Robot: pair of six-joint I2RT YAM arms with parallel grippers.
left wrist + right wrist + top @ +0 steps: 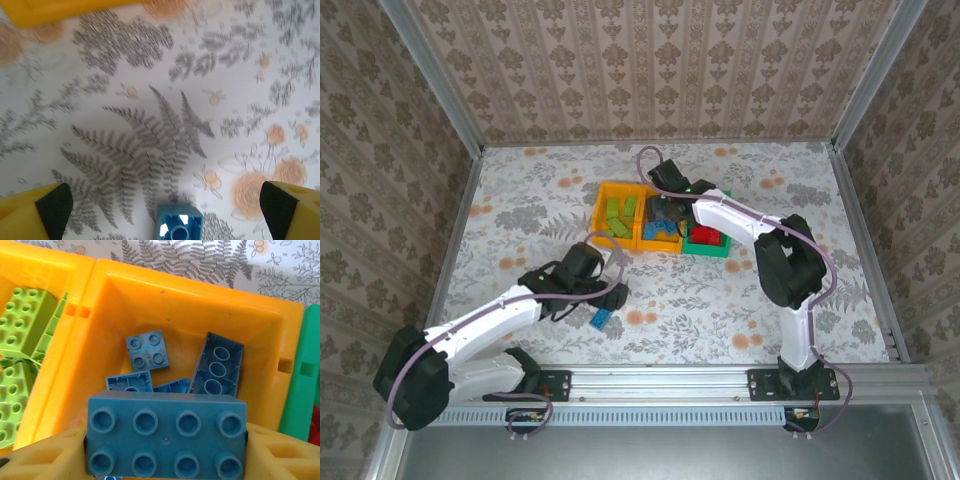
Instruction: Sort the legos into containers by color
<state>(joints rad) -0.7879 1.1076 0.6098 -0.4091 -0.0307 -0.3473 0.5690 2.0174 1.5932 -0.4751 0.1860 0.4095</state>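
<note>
My right gripper (166,440) is shut on a blue eight-stud lego (166,432), holding it over the middle orange bin (125,305). Inside that bin lie several blue legos (147,350). From the top view, this gripper (668,205) hovers above the bin row. The left orange bin (603,213) holds lime green legos (620,212). Red legos (705,237) lie in the green bin (720,250). My left gripper (165,205) is open wide over the table. A lone blue lego (178,222) lies upside down between its fingers (52,202), touching neither. From above, that lego (604,318) sits beside the left gripper (612,294).
The floral tablecloth (540,200) covers the table, walled by patterned panels on three sides. An edge of an orange bin (60,10) shows at the top left of the left wrist view. The green bin wall (305,390) borders the middle bin on the right.
</note>
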